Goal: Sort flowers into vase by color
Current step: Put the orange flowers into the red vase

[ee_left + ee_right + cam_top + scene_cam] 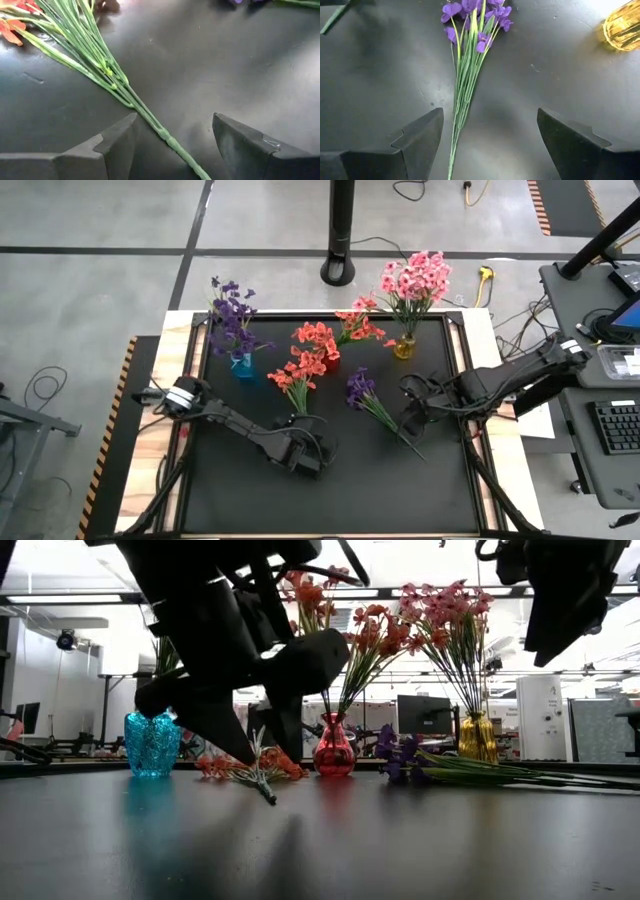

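1. The left claw (pixel 300 442), fingers spread wide, hovers over the stem of a coral-red sprig (pixel 298 377) lying flat on the black desk (pixel 230 490).
2. The right claw (pixel 412 416), likewise open and empty, hangs above the stem of a purple sprig (pixel 366 395) lying just beside it.

Left gripper (pixel 302 442) hangs over the stem end of a loose red sprig (pixel 297 376); right gripper (pixel 418 416) sits by a loose purple sprig (pixel 366 396). Blue vase (pixel 241 365), red vase (pixel 329 362) and yellow vase (pixel 404 346) hold flowers behind.
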Motion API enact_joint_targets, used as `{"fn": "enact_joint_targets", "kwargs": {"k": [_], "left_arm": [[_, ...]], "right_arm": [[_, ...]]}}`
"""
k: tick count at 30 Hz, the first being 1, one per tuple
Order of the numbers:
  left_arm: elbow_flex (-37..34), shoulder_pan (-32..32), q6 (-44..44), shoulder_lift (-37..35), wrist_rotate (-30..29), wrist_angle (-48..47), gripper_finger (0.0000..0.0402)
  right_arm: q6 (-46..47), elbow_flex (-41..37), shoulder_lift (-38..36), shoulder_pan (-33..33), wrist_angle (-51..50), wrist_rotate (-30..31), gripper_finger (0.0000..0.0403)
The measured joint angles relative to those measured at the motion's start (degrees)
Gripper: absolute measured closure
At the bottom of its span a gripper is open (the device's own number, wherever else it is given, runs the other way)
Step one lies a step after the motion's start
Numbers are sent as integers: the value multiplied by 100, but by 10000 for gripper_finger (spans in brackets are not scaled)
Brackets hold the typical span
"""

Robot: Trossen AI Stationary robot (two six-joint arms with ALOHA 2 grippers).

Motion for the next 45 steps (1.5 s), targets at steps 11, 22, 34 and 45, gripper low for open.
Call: {"fn": "enact_joint_targets", "kwargs": {"k": [11, 22, 34, 45], "left_arm": [[0, 157, 7, 338, 22, 0, 176], [24, 170, 3, 512, 31, 65, 212], [11, 105, 9, 488, 116, 48, 323], [36, -61, 26, 368, 392, -306, 396]], "right_arm": [[0, 0, 16, 0, 42, 42, 87], [-2, -2, 112, -2, 142, 183, 87], [-2, 0, 153, -2, 172, 194, 87], [-12, -2, 153, -2, 209, 195, 87]]}}
